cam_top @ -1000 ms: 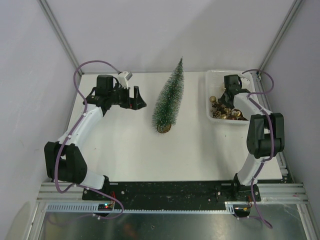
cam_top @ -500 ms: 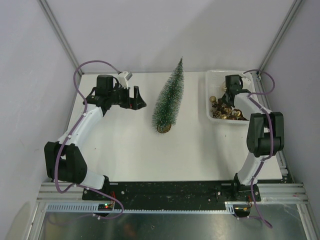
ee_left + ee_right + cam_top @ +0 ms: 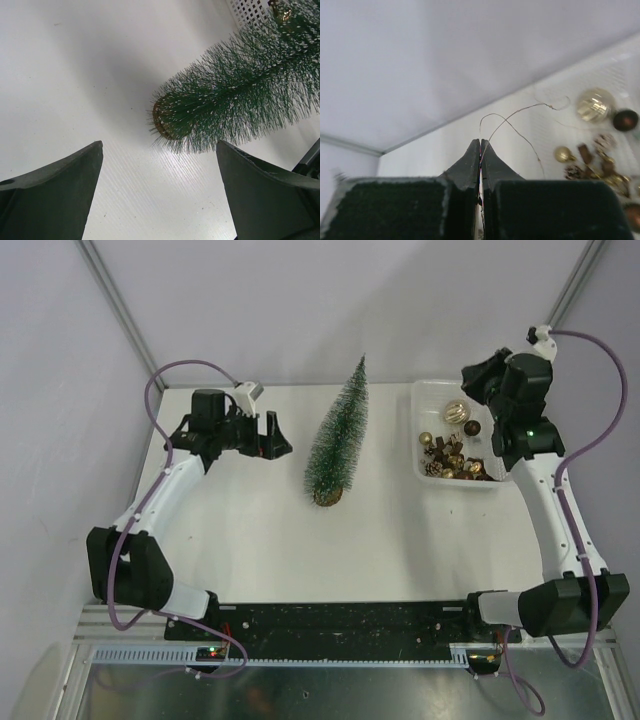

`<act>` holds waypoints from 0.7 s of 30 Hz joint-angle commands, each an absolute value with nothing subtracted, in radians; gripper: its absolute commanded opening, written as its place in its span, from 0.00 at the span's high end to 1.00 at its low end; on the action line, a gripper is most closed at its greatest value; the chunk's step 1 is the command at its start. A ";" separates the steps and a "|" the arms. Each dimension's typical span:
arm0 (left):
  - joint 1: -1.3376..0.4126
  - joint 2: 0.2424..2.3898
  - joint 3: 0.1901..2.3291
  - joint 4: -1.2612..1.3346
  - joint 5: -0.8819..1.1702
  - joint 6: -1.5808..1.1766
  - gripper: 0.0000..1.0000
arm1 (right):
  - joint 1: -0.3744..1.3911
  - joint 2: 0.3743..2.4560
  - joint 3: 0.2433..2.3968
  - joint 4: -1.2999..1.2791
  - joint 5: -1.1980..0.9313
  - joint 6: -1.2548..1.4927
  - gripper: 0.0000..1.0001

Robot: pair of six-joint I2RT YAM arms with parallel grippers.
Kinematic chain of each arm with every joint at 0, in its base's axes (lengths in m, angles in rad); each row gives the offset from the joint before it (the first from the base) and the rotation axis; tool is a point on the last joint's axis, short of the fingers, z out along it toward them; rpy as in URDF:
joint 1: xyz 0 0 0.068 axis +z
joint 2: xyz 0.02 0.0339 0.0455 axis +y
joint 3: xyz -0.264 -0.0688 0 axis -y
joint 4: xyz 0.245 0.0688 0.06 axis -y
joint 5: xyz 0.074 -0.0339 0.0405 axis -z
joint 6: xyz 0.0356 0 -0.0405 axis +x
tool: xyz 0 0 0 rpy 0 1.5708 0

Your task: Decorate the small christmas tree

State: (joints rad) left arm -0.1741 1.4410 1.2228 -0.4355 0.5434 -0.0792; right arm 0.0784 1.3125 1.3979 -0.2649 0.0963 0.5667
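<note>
The small christmas tree stands upright mid-table on its round tan base; the left wrist view shows its bristles and base ahead. My left gripper hovers to its left, open and empty. My right gripper is raised over the white mesh basket. It is shut on a thin wire that loops toward a large gold ball. That ball lies in the basket.
The basket holds several small gold ornaments, pine cones and a dark ball at the table's back right. Grey walls close in the back and sides. The arm bases sit on the black rail at the near edge.
My right gripper has shut on the thin wire and risen out of the basket toward the back right, its arm stretching up. The left arm and the tree have not moved.
</note>
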 commanded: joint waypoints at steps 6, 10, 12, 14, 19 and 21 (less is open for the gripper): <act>-0.168 1.367 1.233 -0.413 0.532 -0.081 0.00 | 0.263 1.322 1.696 -0.328 -0.044 0.436 1.00; -0.167 1.352 1.241 -0.414 0.533 -0.081 0.00 | 0.328 1.330 1.822 -0.365 -0.047 0.393 1.00; -0.167 1.346 1.257 -0.414 0.539 -0.082 0.00 | 0.355 1.326 1.874 -0.372 -0.054 0.375 1.00; -0.167 1.338 1.288 -0.414 0.558 -0.088 0.00 | 0.380 1.317 1.917 -0.368 -0.067 0.353 1.00; -0.182 1.354 1.449 -0.412 0.628 -0.101 0.00 | 0.421 1.325 2.061 -0.414 -0.100 0.305 1.00; -0.226 1.368 1.538 -0.411 0.651 -0.087 0.00 | 0.423 1.335 2.109 -0.441 -0.123 0.303 1.00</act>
